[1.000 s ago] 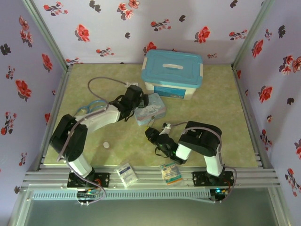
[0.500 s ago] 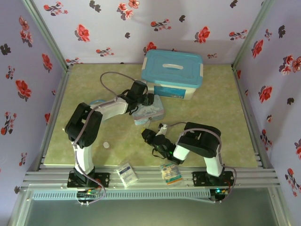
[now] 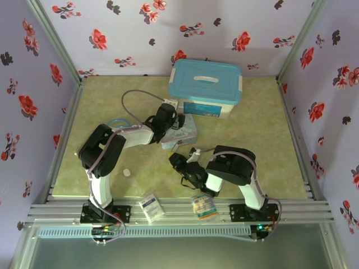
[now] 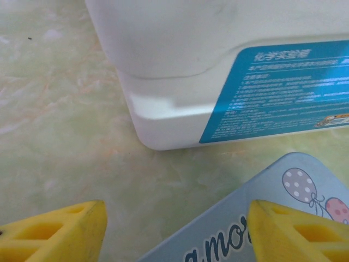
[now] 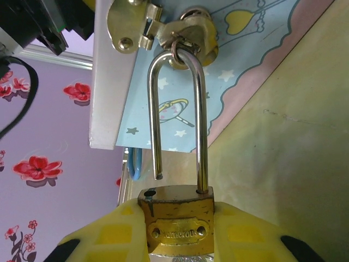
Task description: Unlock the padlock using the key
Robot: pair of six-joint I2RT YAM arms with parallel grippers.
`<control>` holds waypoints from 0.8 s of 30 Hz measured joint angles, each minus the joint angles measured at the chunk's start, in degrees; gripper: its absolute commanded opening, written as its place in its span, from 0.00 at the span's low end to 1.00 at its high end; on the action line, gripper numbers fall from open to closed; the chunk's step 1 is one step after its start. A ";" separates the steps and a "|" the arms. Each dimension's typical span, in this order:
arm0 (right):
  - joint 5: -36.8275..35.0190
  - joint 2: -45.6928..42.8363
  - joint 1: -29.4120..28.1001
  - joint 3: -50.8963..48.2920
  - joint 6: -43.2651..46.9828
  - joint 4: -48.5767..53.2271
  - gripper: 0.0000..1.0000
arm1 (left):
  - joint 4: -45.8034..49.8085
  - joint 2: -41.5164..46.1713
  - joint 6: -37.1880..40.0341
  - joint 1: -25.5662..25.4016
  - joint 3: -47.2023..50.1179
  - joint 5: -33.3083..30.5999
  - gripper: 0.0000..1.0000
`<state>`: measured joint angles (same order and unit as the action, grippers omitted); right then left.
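My right pincer [image 5: 177, 237] is pinching the blocky brass padlock [image 5: 175, 215], its smooth steel shackle [image 5: 199, 120] looping unlatched through the glossy tin's [image 5: 245, 60] hasp [image 5: 188, 38]; my left pincer [image 4: 174, 226] is gaping at the tin's edge.

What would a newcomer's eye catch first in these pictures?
The brass padlock, gripped by the right pincer in the right wrist view: one leg of its shackle stands free of the body, while its bend hooks through the clasp of the pale-blue tin. From above, the white box with a blue lid stands out at the back.
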<state>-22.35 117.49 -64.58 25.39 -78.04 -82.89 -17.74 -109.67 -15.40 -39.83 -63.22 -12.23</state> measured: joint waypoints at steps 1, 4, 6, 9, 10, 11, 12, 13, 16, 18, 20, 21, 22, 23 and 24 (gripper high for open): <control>-0.87 -0.04 -0.20 -0.11 -0.07 0.02 0.00 | -1.73 0.00 0.48 -0.26 0.92 -0.26 0.68; -3.80 -0.55 -0.57 -0.59 -0.02 0.44 0.00 | -7.69 0.09 2.19 -0.98 4.04 -1.25 0.68; -5.79 -1.46 -0.59 -1.01 0.26 1.75 0.00 | -10.45 0.13 3.37 -1.60 5.57 -1.92 0.67; -8.98 -3.04 -0.57 -1.92 1.53 3.85 0.00 | -13.07 0.13 4.42 -2.69 6.84 -2.56 0.66; -9.88 -3.65 -0.57 -2.34 2.21 4.66 0.00 | -13.88 0.11 4.63 -3.02 7.28 -2.64 0.66; -10.69 -4.22 -0.59 -2.84 2.91 5.27 0.00 | -14.67 0.04 4.81 -3.26 7.63 -2.67 0.66; -11.17 -4.63 -0.59 -3.23 3.17 5.68 0.00 | -15.39 -0.07 4.90 -3.45 7.87 -2.69 0.65; -11.58 -5.11 -0.59 -3.65 3.48 6.16 0.00 | -16.26 -0.24 5.03 -3.61 8.17 -2.78 0.65; -11.96 -6.36 -0.39 -4.28 3.63 7.80 0.00 | -19.17 -0.55 5.44 -3.93 9.49 -2.78 0.65; -11.50 -6.88 0.13 -4.61 3.37 8.41 0.00 | -20.48 -0.74 5.79 -4.07 9.94 -2.78 0.64; -9.88 -6.97 1.27 -5.53 2.54 7.32 0.00 | -21.33 -0.92 6.45 -4.35 10.25 -2.82 0.64; -8.48 -6.97 2.10 -6.10 2.03 6.38 0.00 | -21.73 -0.98 6.71 -4.52 10.40 -2.84 0.64; -5.95 -6.97 3.45 -6.69 1.07 5.40 0.00 | -22.23 -1.05 7.13 -4.72 10.64 -2.99 0.64; -2.80 -6.97 5.22 -7.19 0.07 4.44 0.00 | -22.88 -1.16 7.63 -4.94 10.93 -3.23 0.64; -0.63 -6.97 6.56 -7.45 -0.44 3.89 0.00 | -23.56 -1.29 7.85 -5.03 11.15 -3.43 0.64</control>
<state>-22.98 110.52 -58.02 17.93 -78.48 -79.00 -41.30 -110.96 -7.55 -44.86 -52.07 -15.66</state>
